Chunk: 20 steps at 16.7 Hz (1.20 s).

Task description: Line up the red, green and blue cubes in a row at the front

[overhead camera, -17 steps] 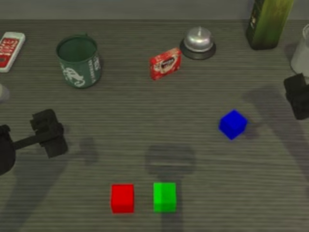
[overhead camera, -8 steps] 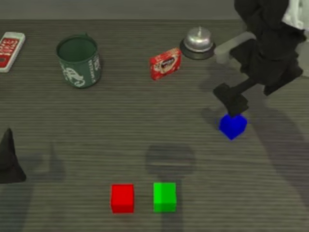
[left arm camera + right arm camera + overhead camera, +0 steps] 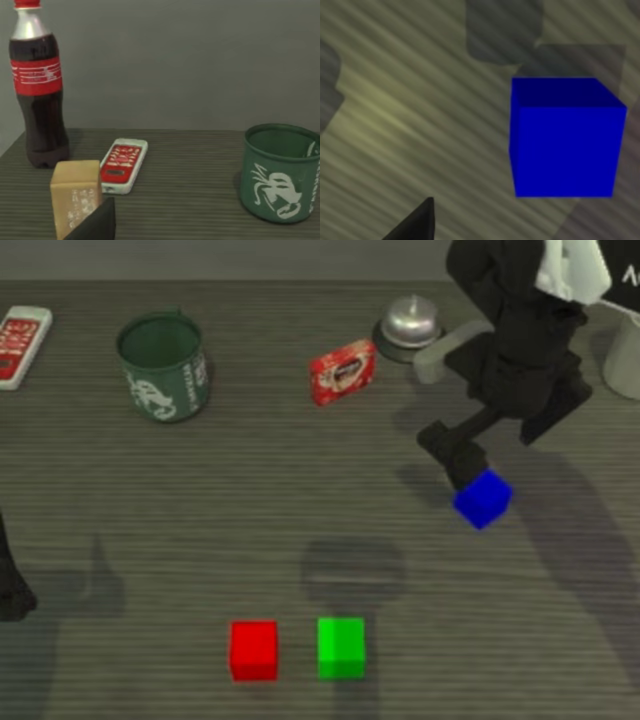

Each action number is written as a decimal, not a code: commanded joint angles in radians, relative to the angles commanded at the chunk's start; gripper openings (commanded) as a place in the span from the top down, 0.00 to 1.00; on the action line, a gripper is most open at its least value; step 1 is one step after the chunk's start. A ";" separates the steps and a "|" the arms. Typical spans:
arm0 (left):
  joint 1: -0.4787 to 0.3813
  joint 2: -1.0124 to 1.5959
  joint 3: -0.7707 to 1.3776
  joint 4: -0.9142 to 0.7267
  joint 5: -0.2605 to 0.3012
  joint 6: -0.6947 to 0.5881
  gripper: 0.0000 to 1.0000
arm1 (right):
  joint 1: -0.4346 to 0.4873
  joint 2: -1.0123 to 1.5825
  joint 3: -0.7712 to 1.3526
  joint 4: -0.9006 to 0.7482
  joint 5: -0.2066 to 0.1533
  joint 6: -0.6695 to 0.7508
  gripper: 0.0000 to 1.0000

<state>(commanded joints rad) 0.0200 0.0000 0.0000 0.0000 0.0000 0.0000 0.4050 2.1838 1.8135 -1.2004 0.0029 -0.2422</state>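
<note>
Over on the right of the counter (image 3: 300,490), the right arm is reaching down from the back, and its jaws (image 3: 462,462) sit right at the back-left edge of the blue cube (image 3: 483,498). From above, the dark gripper body hides the fingertips, so I cannot tell whether the jaws are spread or pressed together. The right wrist view shows the blue cube (image 3: 566,137) resting flat on the ribbed counter surface, with only a dark sliver of one finger (image 3: 412,222) poking in, apart from the cube.

Down at the front, the red cube (image 3: 253,649) and the green cube (image 3: 341,646) sit side by side, red to the left, a narrow gap between them, neatly squared up. The blue cube stands well apart from that pair, farther back and to the right, turned at an angle.

The left arm (image 3: 10,585) is parked at the far left edge of the counter; its jaws are out of the top view, and I cannot tell their state.

Along the back: a dark green mug (image 3: 162,365), a red-and-white packet (image 3: 343,370), a silver bell (image 3: 411,325), and a red-and-white remote (image 3: 20,343) at the far left. The left wrist view picks up a cola bottle (image 3: 38,85) and a tan block (image 3: 76,196) near the remote.
</note>
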 joint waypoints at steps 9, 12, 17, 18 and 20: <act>0.000 0.000 0.000 0.000 0.000 0.000 0.00 | 0.000 0.059 -0.137 0.206 0.001 0.001 0.00; 0.000 0.000 0.000 0.000 0.000 0.000 0.00 | 0.001 0.086 -0.184 0.270 0.001 0.003 0.00; 0.000 0.000 0.000 0.000 0.000 0.000 0.00 | 0.001 0.086 -0.185 0.271 0.001 0.003 0.08; 0.000 0.000 0.000 0.000 0.000 0.000 0.00 | 0.001 0.086 -0.185 0.271 0.001 0.003 0.15; 0.000 0.000 0.000 0.000 0.000 0.000 0.00 | 0.001 0.086 -0.185 0.271 0.001 0.003 0.30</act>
<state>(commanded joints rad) 0.0200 0.0000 0.0000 0.0000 0.0000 0.0000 0.4065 2.2702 1.6285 -0.9290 0.0037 -0.2396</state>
